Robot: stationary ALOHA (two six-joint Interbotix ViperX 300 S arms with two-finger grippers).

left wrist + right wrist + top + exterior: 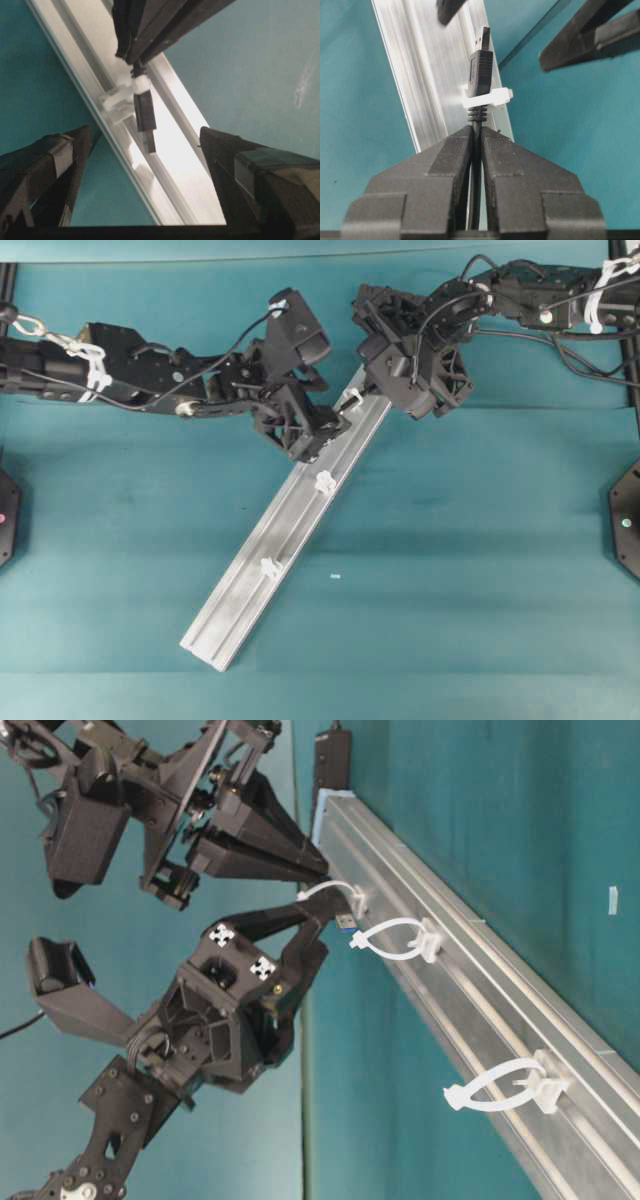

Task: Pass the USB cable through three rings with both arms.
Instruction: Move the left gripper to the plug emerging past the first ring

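The silver rail point(250, 605) lies diagonally on the teal table and carries three white rings. My right gripper point(476, 131) is shut on the USB cable just behind its plug point(481, 70). The plug pokes through the first ring point(487, 98) at the rail's upper end point(352, 397). My left gripper point(150, 165) is open, with one finger point(55, 165) on each side of the rail just beyond the plug point(144, 112), touching nothing. The second ring point(325, 480) and third ring point(270, 567) stand free further down the rail. The rest of the cable is hidden behind the right gripper.
A black bar point(332, 760) lies at the rail's far end in the table-level view. A small white speck point(335, 576) sits on the table right of the rail. Both arms crowd the rail's upper end, and black mounts stand at the table's left and right edges.
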